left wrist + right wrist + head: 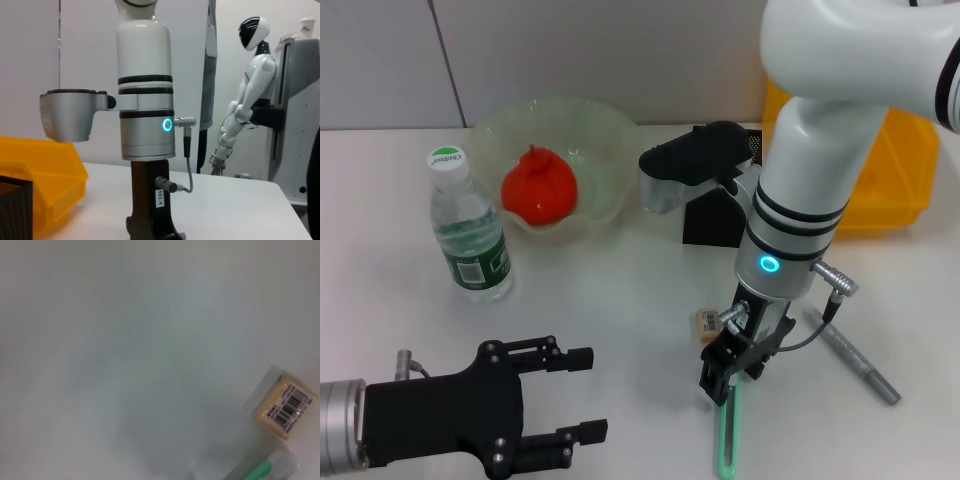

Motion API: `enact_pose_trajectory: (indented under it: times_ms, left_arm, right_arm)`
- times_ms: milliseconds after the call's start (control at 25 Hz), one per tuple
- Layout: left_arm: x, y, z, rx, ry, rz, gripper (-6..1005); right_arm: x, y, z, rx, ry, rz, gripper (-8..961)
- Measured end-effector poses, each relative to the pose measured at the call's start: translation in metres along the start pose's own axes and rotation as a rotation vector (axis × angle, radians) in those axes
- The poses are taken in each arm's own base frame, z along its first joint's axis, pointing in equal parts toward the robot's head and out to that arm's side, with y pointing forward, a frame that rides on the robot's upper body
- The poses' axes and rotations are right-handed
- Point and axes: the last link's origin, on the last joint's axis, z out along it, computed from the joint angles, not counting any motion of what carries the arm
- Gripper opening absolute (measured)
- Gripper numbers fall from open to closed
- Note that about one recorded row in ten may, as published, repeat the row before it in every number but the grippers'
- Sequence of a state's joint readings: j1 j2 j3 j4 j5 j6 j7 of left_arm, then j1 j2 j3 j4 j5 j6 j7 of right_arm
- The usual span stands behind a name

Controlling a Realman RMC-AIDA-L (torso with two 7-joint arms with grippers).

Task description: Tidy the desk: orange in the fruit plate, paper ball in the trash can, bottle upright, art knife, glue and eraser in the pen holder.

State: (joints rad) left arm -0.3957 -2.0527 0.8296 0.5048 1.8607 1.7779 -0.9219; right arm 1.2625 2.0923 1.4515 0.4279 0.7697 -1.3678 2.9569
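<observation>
Green-handled art knife (725,435) lies on the desk (620,300) at about 5 o'clock in the head view, and the right gripper (728,372) sits directly over its upper end, eraser (709,322) just beside it at its 11 o'clock; its fingers are apart. Step in hand looks like the knife pick-up, since the orange (539,188) is already in the plate (605,135) and the bottle (468,228) stands upright at 9 o'clock. Next move calls for closing squarely across the thin handle, lifting, then carrying it to the pen holder (715,218) at 12 o'clock from the gripper; left gripper (582,395) waits at 7 o'clock, fingers spread.
</observation>
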Motion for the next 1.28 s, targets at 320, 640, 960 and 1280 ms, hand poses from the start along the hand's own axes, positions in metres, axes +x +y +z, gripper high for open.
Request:
enact_pose_trajectory:
  times_ms: [320, 640, 960, 1280]
  left_arm:
    - [0.0002, 0.0001, 0.0013, -0.004, 0.001, 0.001, 675]
    - [0.0005, 0.0, 0.0026, -0.01, -0.001, 0.002, 674]
    - [0.0009, -0.0007, 0.0034, -0.014, -0.005, 0.005, 675]
    - [0.0008, -0.0007, 0.0035, -0.015, -0.006, 0.005, 674]
  right_arm:
    - [0.0008, 0.0049, 0.0042, 0.004, 0.007, -0.027, 552]
    - [-0.0003, 0.0062, 0.0045, 0.0, -0.001, -0.029, 550]
    - [-0.0011, 0.0072, 0.0039, -0.002, -0.003, -0.029, 549]
    - [-0.0001, 0.0076, 0.0051, -0.004, 0.002, -0.029, 547]
